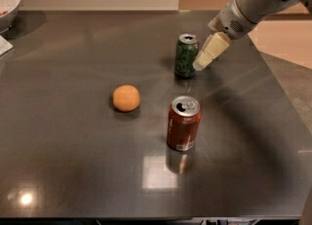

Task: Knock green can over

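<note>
The green can [186, 56] stands upright on the dark table [73, 165], toward 1 o'clock from the table's middle. The red-brown can [183, 124] is near it at 6 o'clock and the orange [126, 97] is further off at about 8 o'clock. A white bowl [7, 0] sits well apart at the far left corner.

The gripper [199, 65] hangs at the can's 3 o'clock side, slanting down from the arm. Its tip is high against the can's wall, touching or just short of it; I cannot say which. Its cream pads are spread wide apart, and it holds nothing.

I'd judge the can as light, thin-walled aluminium, stiff enough to push but easy to dent. It probably slides readily on this glossy top. A nudge low on the body may only make it skate toward 9 o'clock. No grasp is needed. The better contact is high on the wall, near the silver rim, pushing sideways so the can tips over its base. Once down, it is likely to roll.
</note>
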Robot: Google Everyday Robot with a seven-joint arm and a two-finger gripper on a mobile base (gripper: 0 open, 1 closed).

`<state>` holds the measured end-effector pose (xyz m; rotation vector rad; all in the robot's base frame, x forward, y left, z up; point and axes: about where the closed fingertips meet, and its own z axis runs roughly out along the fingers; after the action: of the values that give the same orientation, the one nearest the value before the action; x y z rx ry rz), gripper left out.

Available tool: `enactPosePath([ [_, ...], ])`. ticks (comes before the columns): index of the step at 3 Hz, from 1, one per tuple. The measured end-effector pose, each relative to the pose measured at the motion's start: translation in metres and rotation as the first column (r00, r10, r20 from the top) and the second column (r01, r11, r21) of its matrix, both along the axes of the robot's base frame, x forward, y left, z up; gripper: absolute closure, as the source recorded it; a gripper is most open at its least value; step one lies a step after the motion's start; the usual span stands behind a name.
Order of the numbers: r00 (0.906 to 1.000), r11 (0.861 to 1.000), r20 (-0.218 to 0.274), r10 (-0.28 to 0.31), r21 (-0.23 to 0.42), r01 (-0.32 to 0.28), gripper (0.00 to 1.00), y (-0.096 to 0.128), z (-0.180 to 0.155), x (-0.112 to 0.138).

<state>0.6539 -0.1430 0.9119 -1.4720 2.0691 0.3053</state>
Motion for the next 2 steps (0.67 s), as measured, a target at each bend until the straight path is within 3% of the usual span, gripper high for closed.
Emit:
enactPosePath([
  [1, 0.9987, 0.996, -0.045, -0.024, 0.086, 0.027, 0.05, 0.0236, -0.0219, 0.0333],
  [2, 0.9964, 0.990, -0.071, -0.045, 0.127, 0.054, 0.28, 0.0325, -0.0262, 0.0408],
])
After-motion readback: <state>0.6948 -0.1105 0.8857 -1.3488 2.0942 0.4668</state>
